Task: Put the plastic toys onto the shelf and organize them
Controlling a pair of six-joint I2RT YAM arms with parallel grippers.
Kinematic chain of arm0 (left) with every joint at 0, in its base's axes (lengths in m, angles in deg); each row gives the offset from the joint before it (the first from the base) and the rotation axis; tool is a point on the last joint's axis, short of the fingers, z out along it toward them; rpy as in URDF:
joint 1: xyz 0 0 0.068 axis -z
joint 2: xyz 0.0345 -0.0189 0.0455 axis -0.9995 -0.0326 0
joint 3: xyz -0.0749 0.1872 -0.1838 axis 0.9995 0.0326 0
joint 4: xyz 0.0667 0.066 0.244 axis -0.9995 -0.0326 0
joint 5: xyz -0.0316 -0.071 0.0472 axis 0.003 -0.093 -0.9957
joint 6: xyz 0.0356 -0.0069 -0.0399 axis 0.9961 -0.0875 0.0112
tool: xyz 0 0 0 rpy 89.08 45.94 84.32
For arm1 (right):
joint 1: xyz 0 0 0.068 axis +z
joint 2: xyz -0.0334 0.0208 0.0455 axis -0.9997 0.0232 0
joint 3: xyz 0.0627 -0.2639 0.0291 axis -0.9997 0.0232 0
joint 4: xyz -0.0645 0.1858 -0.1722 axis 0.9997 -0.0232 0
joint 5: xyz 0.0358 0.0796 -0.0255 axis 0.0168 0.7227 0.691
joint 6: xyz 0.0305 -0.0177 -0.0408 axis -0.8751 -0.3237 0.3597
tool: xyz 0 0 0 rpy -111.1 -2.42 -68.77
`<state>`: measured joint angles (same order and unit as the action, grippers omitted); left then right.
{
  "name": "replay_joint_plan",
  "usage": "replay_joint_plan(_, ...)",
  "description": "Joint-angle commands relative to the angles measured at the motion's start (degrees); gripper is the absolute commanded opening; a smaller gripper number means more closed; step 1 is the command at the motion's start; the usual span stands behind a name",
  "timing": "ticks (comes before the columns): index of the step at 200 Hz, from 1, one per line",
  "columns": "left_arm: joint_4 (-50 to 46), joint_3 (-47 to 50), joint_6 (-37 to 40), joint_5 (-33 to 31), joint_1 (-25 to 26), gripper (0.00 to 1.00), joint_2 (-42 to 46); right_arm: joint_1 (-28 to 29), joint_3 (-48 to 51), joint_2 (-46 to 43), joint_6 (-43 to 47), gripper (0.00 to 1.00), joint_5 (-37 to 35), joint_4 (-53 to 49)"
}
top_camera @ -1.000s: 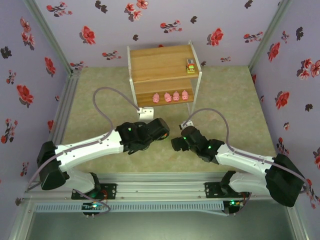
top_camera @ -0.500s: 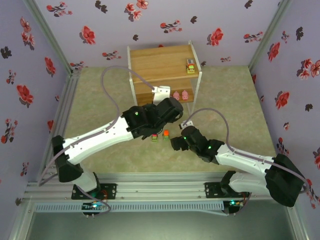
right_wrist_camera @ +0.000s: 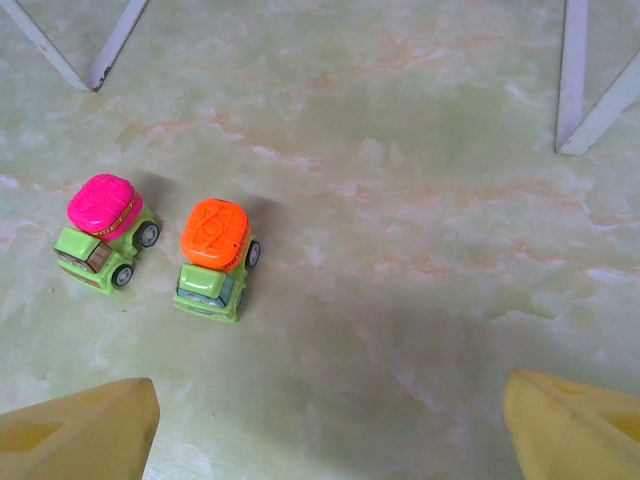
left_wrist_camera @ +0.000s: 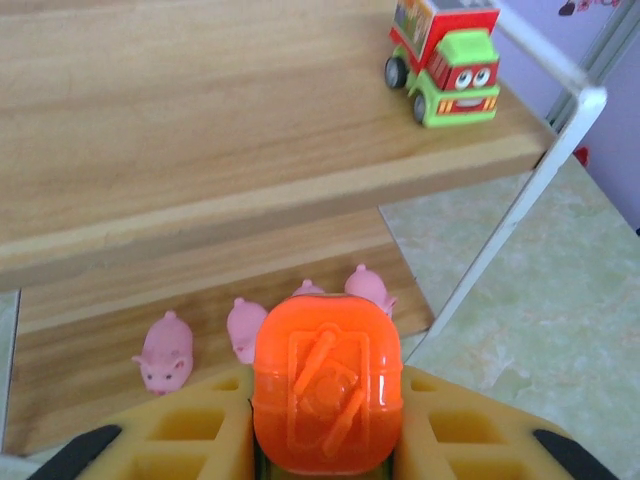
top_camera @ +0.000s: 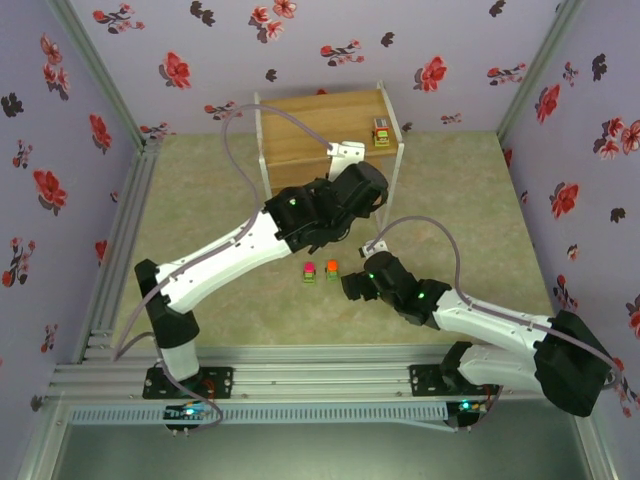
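My left gripper is shut on an orange-topped yellow-green toy truck, held in front of the shelf between its two boards. Several pink pigs stand in a row on the lower board. A red and green truck sits at the right end of the top board. On the table, a magenta-topped truck and an orange-topped truck stand side by side. My right gripper hovers open just near of them, with nothing between its fingers.
The shelf's white metal legs stand on the pale green table beyond the two trucks. Flowered walls close in the back and both sides. My left arm stretches diagonally across the table's middle.
My left arm has swung up and away from the table's middle to the shelf front, carrying the orange-topped truck. That uncovered the two trucks on the table. The right arm stayed put.
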<state>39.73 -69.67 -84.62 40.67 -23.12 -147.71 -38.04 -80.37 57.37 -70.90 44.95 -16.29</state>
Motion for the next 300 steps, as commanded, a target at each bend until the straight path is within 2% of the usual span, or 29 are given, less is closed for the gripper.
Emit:
replay_joint_plan(1,-0.85,-4.67,2.78,-0.35,-0.83,0.25,-2.35,0.48,0.48,-0.32,1.06,0.9,-1.49,0.66)
replay_joint_plan(40,0.05,-9.5,3.87,0.29,-1.72,0.26,-5.59,0.47,0.52,-0.33,1.1,0.9,-1.63,0.66)
replay_joint_plan(157,5.98,-14.91,4.68,3.16,-6.42,0.25,-9.61,0.46,0.18,1.51,1.24,0.9,-1.33,1.13)
replay_joint_plan(300,4.6,-22.6,5.75,4.62,-9.72,0.26,-15.64,0.46,-0.04,2.13,1.33,0.9,-1.5,1.32)
